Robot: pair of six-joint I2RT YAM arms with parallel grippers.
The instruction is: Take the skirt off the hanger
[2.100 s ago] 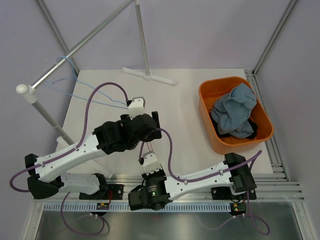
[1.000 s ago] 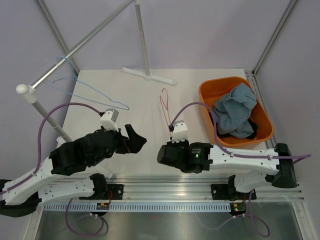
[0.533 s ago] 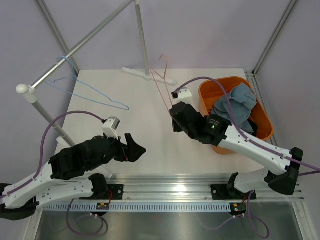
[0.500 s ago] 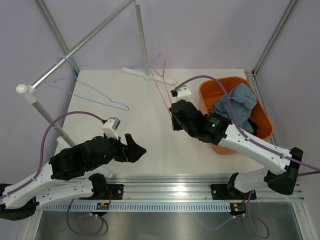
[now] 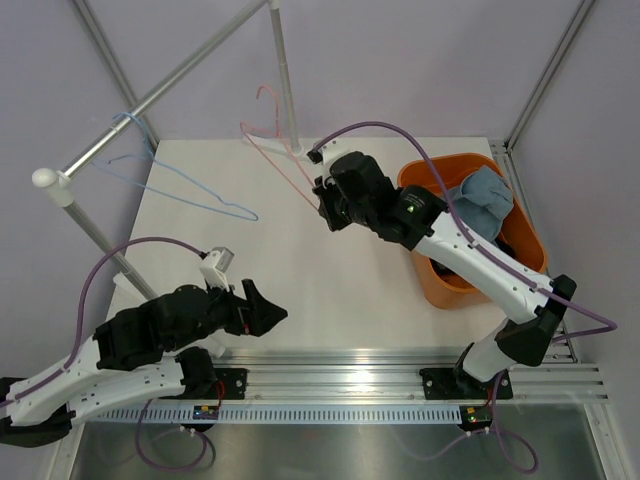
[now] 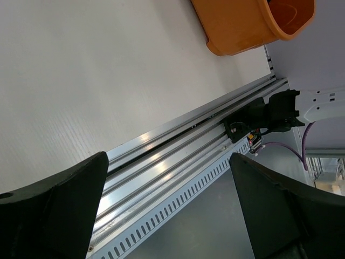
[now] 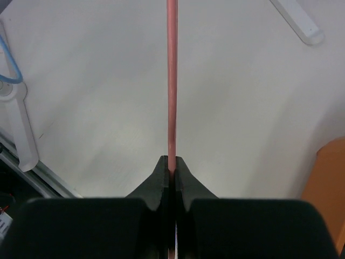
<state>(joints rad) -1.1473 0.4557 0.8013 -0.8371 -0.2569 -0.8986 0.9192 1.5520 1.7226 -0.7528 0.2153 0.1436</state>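
Returning the bare pink hanger
Right jaws clamp its wire, left jaws gape empty; keep its hook above the rail.

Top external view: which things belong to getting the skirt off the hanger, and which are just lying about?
In the job: pink wire hanger, pinched in the right hand; blue-grey cloth, possibly the skirt, in the orange bin.
Lying about: blue hanger on the clothes rack; left hand, open and empty.

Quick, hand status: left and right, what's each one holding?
Left hand: open, empty.
Right hand: closed on the pink hanger.
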